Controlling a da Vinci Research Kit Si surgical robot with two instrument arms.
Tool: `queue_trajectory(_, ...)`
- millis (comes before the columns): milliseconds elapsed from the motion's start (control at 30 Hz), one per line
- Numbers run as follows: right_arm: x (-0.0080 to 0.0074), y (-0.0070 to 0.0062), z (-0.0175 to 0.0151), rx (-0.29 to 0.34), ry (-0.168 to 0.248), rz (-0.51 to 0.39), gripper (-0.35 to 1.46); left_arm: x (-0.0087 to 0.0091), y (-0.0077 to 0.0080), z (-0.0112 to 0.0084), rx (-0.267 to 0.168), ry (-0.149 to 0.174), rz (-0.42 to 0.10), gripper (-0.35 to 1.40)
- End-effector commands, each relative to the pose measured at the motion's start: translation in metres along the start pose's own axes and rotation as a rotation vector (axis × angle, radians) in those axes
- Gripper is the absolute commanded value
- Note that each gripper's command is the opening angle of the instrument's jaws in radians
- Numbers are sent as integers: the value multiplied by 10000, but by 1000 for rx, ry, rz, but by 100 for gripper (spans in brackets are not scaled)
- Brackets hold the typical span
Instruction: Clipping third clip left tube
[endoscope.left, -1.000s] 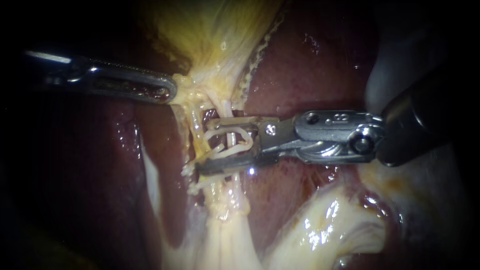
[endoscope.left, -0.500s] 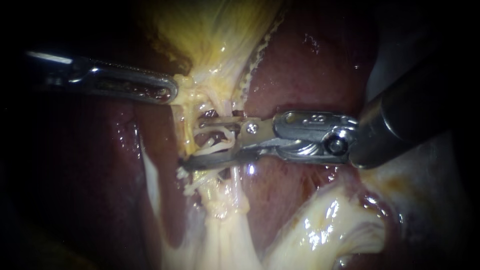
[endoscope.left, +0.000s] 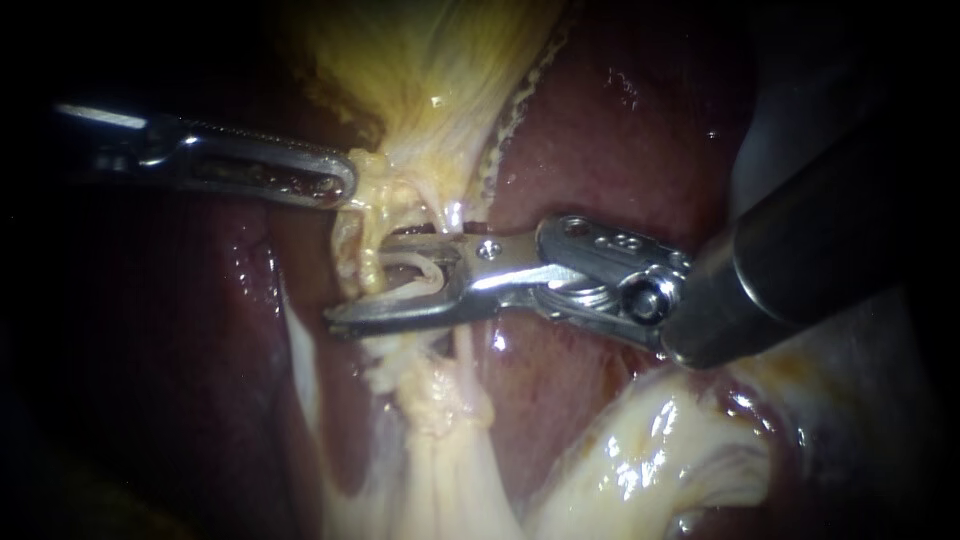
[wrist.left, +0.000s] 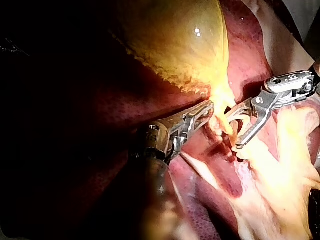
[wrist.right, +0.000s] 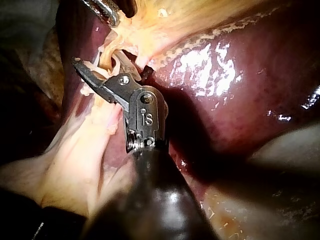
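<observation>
**A:** why is left parked up there?
**B:** my left instrument (endoscope.left: 340, 186) has its jaws pinched on the gallbladder (endoscope.left: 420, 80) at its narrow end. I read that as traction, drawing it left and far. That holds the tube (endoscope.left: 452, 212) taut and off the liver (endoscope.left: 620, 140)
**A:** and right?
**B:** my right instrument (endoscope.left: 360, 280) comes in from the right with its jaws pointing left, astride the tube. A gap shows between the jaws. They grip the white clip (endoscope.left: 410, 272), one leg seated in each jaw. Tube not squeezed yet, as far as I can judge
**A:** where's the clip?
**B:** just near of the left instrument's tip, under the gallbladder's narrow end, left of the bare liver face
**A:** axes?
**B:** the tube runs far to near, from the gallbladder to the pale tissue (endoscope.left: 450, 470). The clip lies left-right, square across it, mouth pointing left. The near jaw reaches further left than the far one
**A:** is it the left tube?
**B:** can't tell, strands bunch up inside the jaws
</observation>
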Motion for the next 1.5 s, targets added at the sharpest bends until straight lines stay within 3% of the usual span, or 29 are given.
queue_trajectory(33, 0, 0, 0, 7, 7, 5, 47, 0, 0, 0, 1, 0, 0, -35)
queue_trajectory(333, 2, -1, 0, 120, 41, 19, 45, 0, 0, 0, 1, 0, 0, -35)
queue_trajectory(567, 18, 1, 0, 187, 90, 71, 44, 0, 0, 0, 1, 0, 0, -35)
queue_trajectory(733, 24, 3, 2, 185, 100, 92, 44, 1, 0, 0, 1, 0, -6, -35)
queue_trajectory(1067, 28, 23, -3, 153, 115, 150, 40, 1, 1, 1, 2, 0, -5, -35)
queue_trajectory(1267, 31, 25, -5, 132, 123, 267, 20, 1, 1, 1, 2, 0, -11, -35)
queue_trajectory(1500, 29, 21, -6, 132, 121, 367, -24, 1, 2, 1, 2, 0, -11, -35)
